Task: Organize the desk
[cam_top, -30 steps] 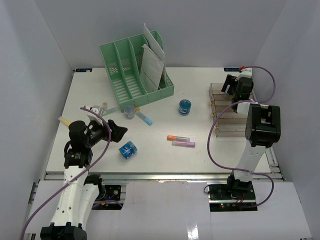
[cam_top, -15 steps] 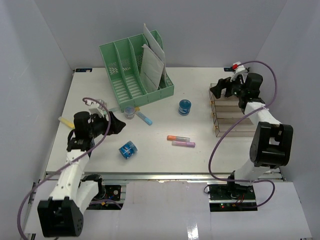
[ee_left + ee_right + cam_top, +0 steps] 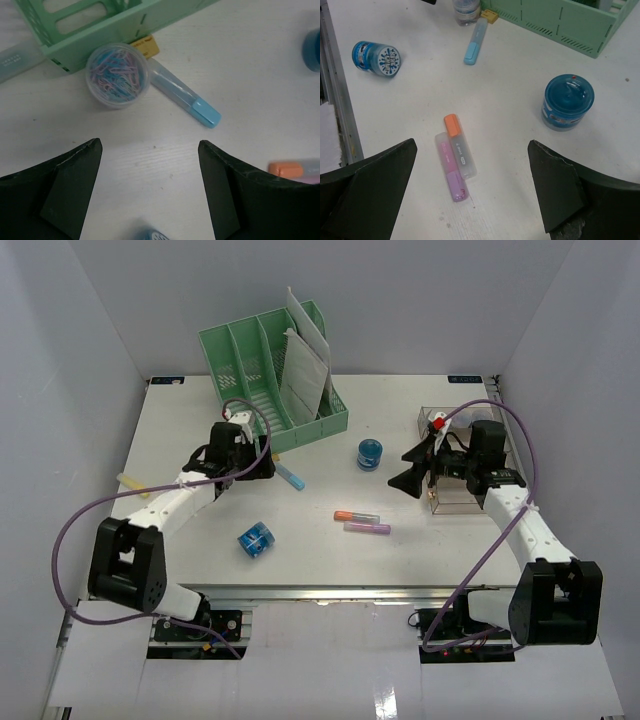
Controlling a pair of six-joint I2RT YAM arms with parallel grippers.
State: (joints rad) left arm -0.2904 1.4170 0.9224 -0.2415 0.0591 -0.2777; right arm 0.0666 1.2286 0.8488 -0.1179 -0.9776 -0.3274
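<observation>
faintly, unreadable print marks the orange highlighter (image 3: 460,148) on the desk (image 3: 520,167).

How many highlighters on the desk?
4: blue by the green rack, orange and pink side by side mid-desk, yellow at left edge. A cut-off pen-like item beside the rack might be a fifth.

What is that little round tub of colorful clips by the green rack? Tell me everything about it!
It is a small round tub of clear plastic, standing upright on the white desk and full of blue, pink and purple paper clips. Whether it has a lid cannot be told. Its far side sits against the foot of the green rack. A blue-capped marker lies beside it, its clear end seeming to touch the tub. The left pincer hangs open nearby, not touching it.
</observation>
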